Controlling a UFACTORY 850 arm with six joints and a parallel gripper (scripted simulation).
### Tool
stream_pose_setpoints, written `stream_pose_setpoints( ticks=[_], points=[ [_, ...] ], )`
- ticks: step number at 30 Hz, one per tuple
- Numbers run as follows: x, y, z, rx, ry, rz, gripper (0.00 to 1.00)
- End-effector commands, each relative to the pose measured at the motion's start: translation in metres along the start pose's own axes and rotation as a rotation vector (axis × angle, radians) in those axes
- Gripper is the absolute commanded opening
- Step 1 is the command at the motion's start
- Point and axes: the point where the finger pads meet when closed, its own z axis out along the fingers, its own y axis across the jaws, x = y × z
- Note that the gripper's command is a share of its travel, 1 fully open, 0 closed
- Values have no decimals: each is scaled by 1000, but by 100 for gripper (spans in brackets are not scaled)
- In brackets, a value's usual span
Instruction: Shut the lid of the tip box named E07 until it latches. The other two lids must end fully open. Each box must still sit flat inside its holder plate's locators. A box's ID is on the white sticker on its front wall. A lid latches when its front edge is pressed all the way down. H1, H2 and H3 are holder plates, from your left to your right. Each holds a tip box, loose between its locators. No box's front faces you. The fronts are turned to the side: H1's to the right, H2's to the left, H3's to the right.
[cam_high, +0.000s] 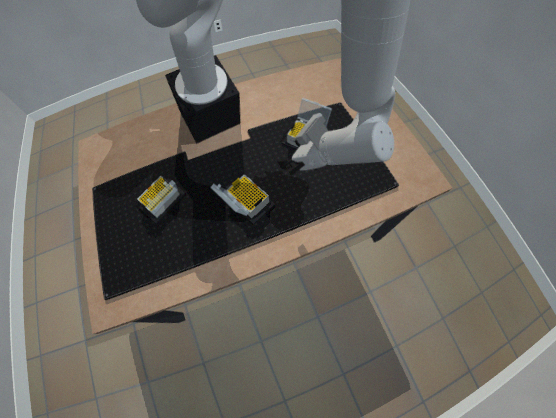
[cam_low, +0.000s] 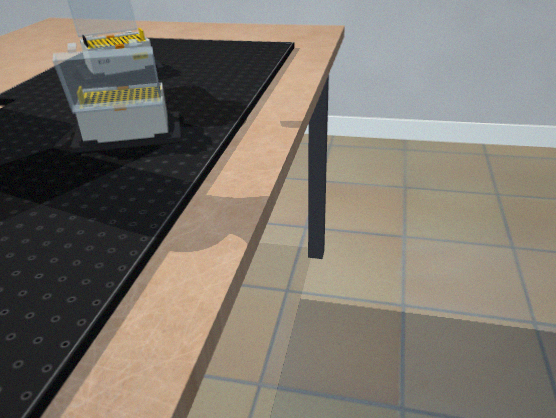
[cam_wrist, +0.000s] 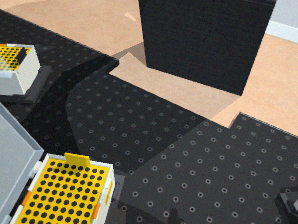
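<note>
Three tip boxes with yellow racks sit on the black breadboard (cam_high: 150, 260). The left box (cam_high: 157, 196) (cam_low: 117, 50) (cam_wrist: 12, 67) has its lid upright, and the sticker on its wall is too blurred to read. The middle box (cam_high: 245, 194) (cam_low: 120, 112) (cam_wrist: 65, 192) has its lid (cam_wrist: 15, 150) tipped open at its side. The right box (cam_high: 296, 129) has a raised lid (cam_high: 312, 107) and is partly hidden by my arm. My gripper (cam_high: 295, 165) is open and empty. It hangs just in front of the right box, pointing left toward the middle box.
The black robot base (cam_high: 205, 105) (cam_wrist: 205, 40) stands at the back of the wooden table (cam_high: 425, 180) (cam_low: 165, 310). My large white forearm (cam_high: 370, 55) rises over the right end. The table's edge and a dark leg (cam_low: 317, 170) show in the exterior view.
</note>
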Motion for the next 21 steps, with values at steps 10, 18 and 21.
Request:
stream_pose_setpoints(
  ticks=[10, 18, 21],
  points=[
    [1, 0, 1, 324, 2, -315, 100],
    [1, 0, 1, 489, 2, -480, 100],
    [1, 0, 1, 536, 3, -527, 100]
  ],
)
